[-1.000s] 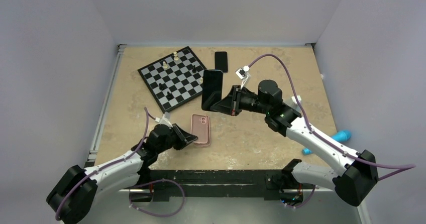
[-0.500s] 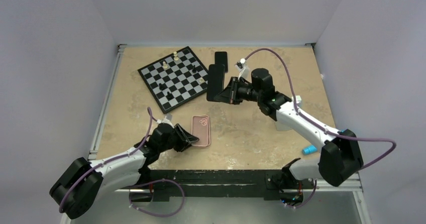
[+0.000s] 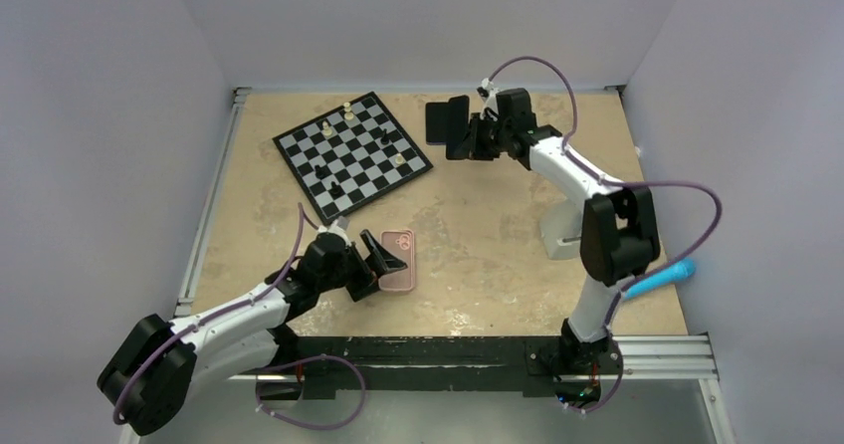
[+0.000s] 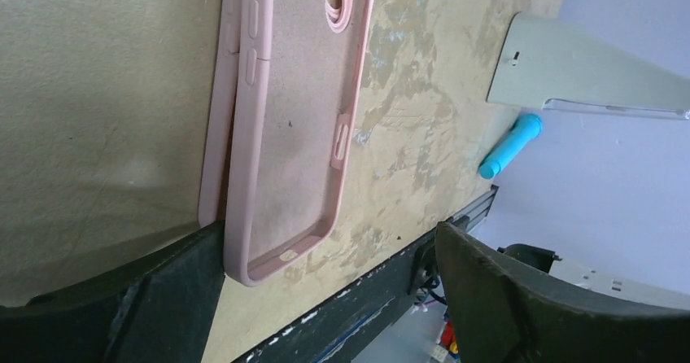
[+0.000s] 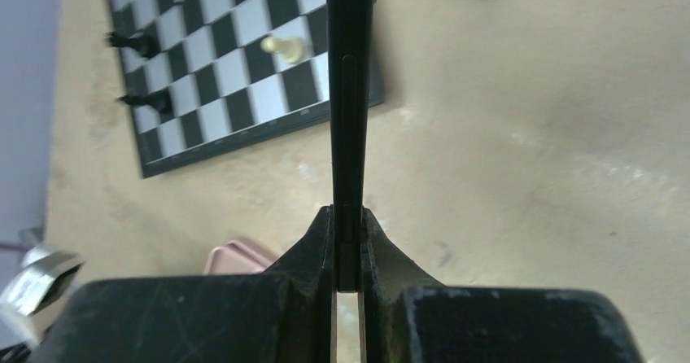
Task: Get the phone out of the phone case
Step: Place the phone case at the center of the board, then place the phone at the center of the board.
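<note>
Far middle: the right gripper (image 3: 468,137) clamps the phone (image 3: 457,123) on edge, just beside a second phone (image 3: 436,122) lying flat, so the gap there is tight.
Far left: the chessboard (image 3: 353,155) with standing chess pieces (image 3: 322,171) bars low passes.
Centre: the bare table (image 3: 488,235) between the chessboard and the pink phone case (image 3: 399,260) is open.
Near left: the left gripper (image 3: 383,265), jaws spread, flanks the pink phone case's near end.
Right: a white stand (image 3: 560,233) and a blue cylinder (image 3: 662,278) sit near the right arm.

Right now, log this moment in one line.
right gripper: shut on phone, edge-on | left gripper: open at case end | case: empty, flat on table | phone out of case
</note>
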